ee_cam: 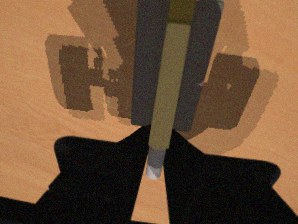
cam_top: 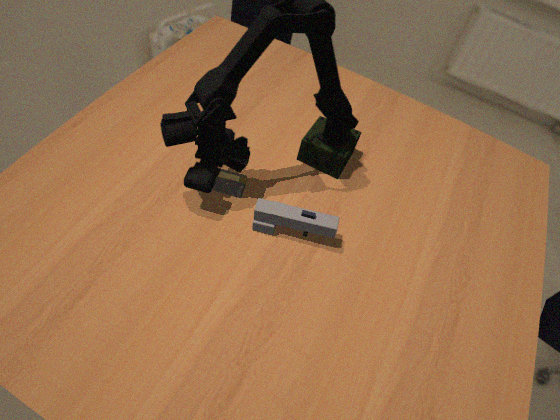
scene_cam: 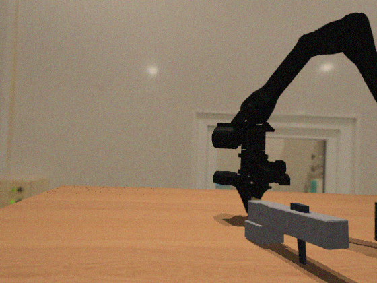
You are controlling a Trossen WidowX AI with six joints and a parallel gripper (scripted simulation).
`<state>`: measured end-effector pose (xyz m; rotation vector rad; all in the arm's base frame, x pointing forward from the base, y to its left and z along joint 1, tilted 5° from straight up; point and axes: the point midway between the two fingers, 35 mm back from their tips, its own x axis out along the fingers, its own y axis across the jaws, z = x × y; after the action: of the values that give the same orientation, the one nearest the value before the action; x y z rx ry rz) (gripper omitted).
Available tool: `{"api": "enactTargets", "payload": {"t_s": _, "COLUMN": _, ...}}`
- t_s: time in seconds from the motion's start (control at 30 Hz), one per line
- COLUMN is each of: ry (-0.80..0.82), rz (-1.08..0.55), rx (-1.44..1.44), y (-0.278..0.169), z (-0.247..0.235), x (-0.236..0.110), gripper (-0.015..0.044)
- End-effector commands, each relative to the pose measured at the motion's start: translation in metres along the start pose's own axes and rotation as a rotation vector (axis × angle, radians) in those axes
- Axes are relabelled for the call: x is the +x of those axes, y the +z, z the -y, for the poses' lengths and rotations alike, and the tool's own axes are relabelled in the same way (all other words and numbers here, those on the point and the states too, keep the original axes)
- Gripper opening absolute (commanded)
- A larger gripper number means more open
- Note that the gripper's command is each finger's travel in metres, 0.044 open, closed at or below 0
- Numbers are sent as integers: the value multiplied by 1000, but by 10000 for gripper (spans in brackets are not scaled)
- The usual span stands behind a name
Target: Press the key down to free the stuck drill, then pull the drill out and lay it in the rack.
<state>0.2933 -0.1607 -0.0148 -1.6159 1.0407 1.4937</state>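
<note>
My gripper (scene_cam: 248,206) (ee_cam: 157,126) is shut on the drill (cam_top: 231,176) (ee_cam: 169,85), an olive bar with a grey and white tip. It holds the drill roughly level, low over the dark grey rack (cam_top: 231,188) (ee_cam: 150,70). In the wrist view the drill runs lengthwise between the rack's two walls, its tip past the near end. Whether it touches the rack floor cannot be told. The pale grey holder block (cam_top: 282,212) (scene_cam: 269,215) stands beside the rack. The dark key (cam_top: 308,214) (scene_cam: 299,207) sits in its top, and a dark pin (scene_cam: 301,250) sticks out below.
The arm's dark green base (cam_top: 320,152) stands behind the block and rack. The wooden table (cam_top: 310,320) (scene_cam: 118,236) carries them all. Arm shadows fall around the rack. The block lies close to the rack's right end in the top view.
</note>
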Motion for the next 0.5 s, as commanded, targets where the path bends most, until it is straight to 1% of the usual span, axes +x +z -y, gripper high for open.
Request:
{"api": "enactTargets", "payload": {"t_s": 0.0, "ry": 0, "rz": 5, "rx": -5, "y": 2, "z": 0, "x": 6, "gripper": 0}}
{"api": "enactTargets", "payload": {"t_s": 0.03, "ry": 1, "rz": 1, "rx": 0, "y": 0, "z": 0, "x": 1, "gripper": 26}}
{"api": "enactTargets", "payload": {"t_s": 0.47, "ry": 1, "rz": 1, "rx": 0, "y": 0, "z": 0, "x": 1, "gripper": 368}}
